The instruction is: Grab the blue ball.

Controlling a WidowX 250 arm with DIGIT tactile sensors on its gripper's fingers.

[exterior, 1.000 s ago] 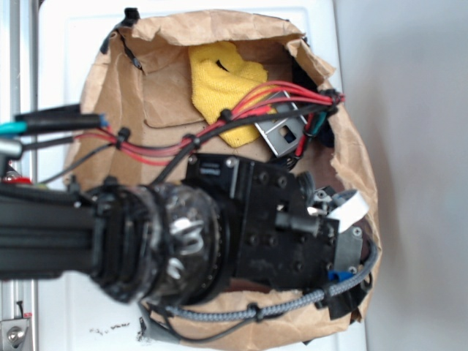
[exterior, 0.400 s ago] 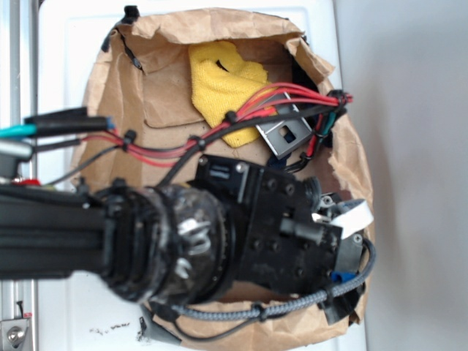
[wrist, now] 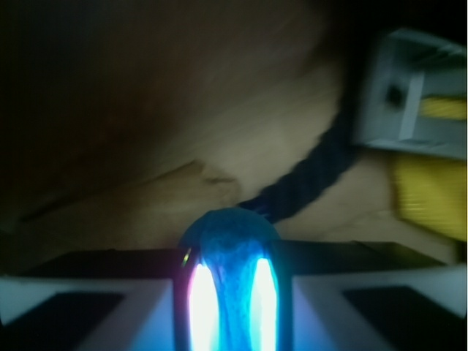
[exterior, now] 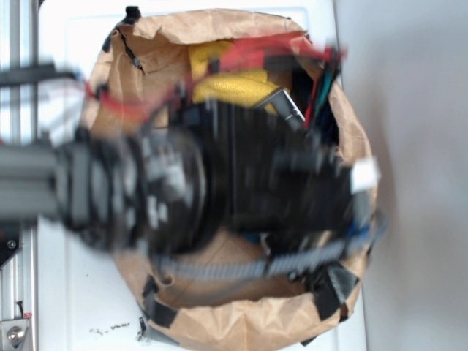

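In the wrist view the blue ball [wrist: 230, 241] sits squeezed between my two fingers, lit bright cyan, with the brown paper floor of the bag behind it. My gripper [wrist: 229, 292] is shut on it. A dark navy twisted rope [wrist: 311, 175] lies just beyond the ball. In the exterior view my arm and gripper [exterior: 344, 197] are blurred by motion inside the brown paper bag [exterior: 256, 325]; the ball is hidden there by the gripper body.
A grey metal buckle [wrist: 417, 95] and a yellow cloth [wrist: 428, 197] lie at the right in the wrist view; the cloth [exterior: 234, 86] also shows at the back of the bag. Bag walls surround the gripper. Red and black cables [exterior: 256, 55] trail over the bag.
The arm has moved fast toward the back of the bag and is now motion-blurred; the cables swung up over the yellow cloth.
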